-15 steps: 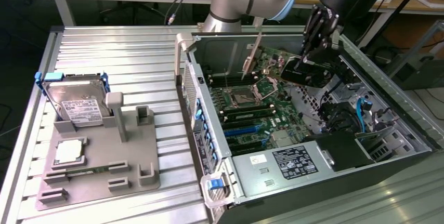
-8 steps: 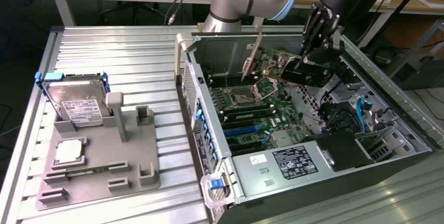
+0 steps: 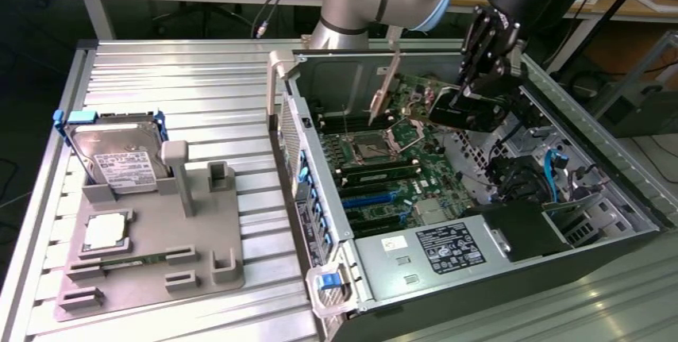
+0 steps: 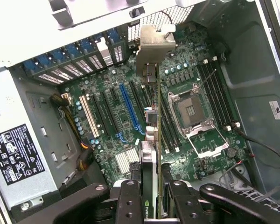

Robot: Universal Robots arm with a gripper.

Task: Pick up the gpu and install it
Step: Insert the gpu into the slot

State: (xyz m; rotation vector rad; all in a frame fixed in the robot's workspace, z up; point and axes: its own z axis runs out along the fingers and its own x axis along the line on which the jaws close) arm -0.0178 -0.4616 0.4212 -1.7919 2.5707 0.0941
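Gripper [image 4: 152, 205] pinched graphics card [image 4: 157, 135] between its fingers, card was held on edge over motherboard [image 4: 112, 116], inside open computer case [image 3: 609, 171], metal bracket [image 4: 154, 44] faced rear slots, hard drive [image 3: 117, 151] lay outside.

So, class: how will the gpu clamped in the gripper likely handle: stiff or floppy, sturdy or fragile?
Probably stiff: the gpu runs straight, edge-on, from the gripper without sagging. Likely fragile: bare board with exposed parts. Its metal bracket may make that end heavier.
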